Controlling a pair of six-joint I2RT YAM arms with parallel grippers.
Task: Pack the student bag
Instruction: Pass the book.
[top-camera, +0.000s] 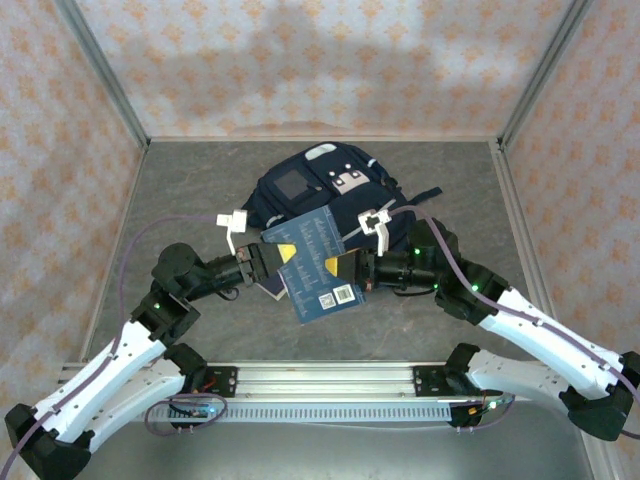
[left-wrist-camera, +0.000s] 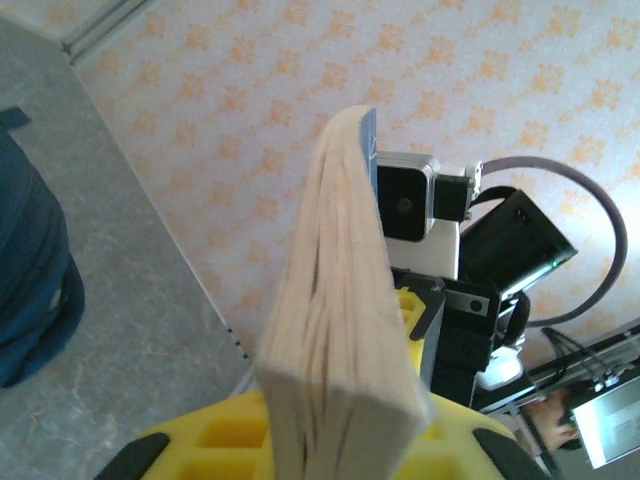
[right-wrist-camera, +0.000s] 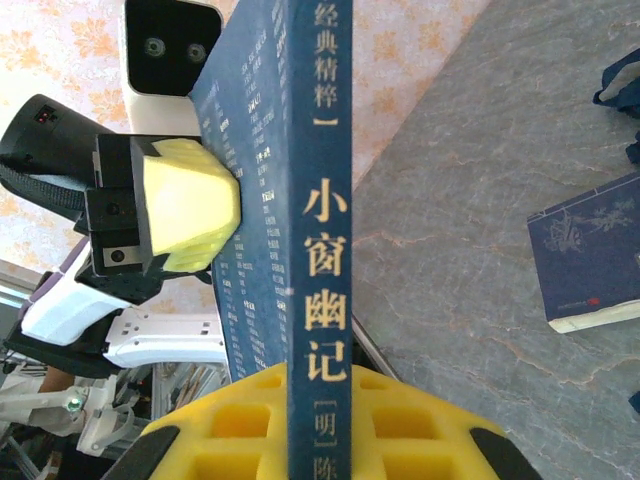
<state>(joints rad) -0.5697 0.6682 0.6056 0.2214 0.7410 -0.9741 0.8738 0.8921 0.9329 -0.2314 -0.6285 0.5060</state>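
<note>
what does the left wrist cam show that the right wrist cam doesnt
Left wrist view: the held dark-blue paperback book from its cream page edge, plus a bulge of the large navy-blue fabric student bag. Right wrist view: that book's spine with white Chinese characters, plus a second blue book lying on the grey table. Shared: the held book between yellow pads, the table, the orange-patterned wall.

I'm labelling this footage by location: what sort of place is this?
Probably a robot test cell, not a real room: patterned wall panels in aluminium framing, and robot arms bolted to a mounting rail on a grey tabletop.
</note>
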